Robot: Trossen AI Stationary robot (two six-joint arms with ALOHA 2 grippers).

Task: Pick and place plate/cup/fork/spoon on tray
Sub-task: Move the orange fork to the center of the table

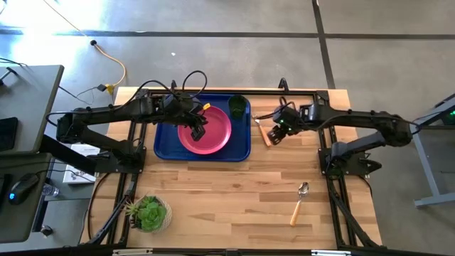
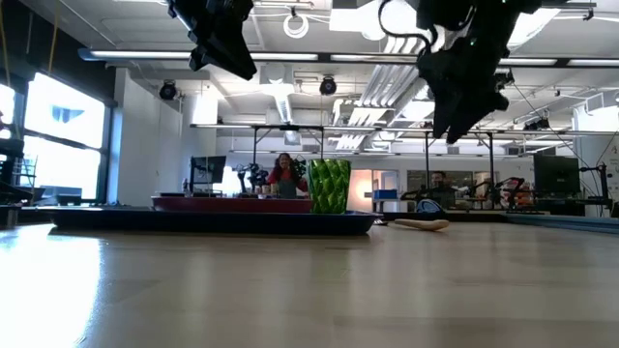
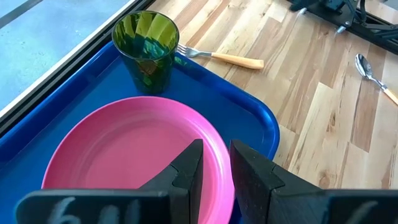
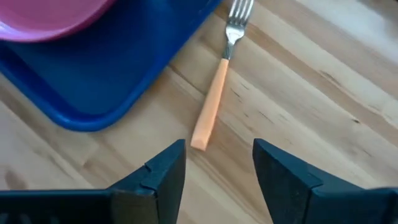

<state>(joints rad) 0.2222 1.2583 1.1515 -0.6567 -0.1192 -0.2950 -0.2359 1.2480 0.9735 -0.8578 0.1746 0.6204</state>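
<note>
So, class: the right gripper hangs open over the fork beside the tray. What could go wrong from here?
1. The fork lies flat on the wood close to the tray rim; the open right gripper might nudge it instead of gripping.
2. The plate and cup fill much of the tray, so placing room is tight.
3. The left gripper hovers above the plate, perhaps in the way.

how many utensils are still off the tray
2. The fork lies on the table just right of the tray, under the right gripper. The spoon lies farther off, toward the table's near right part. None seem hidden.
</note>
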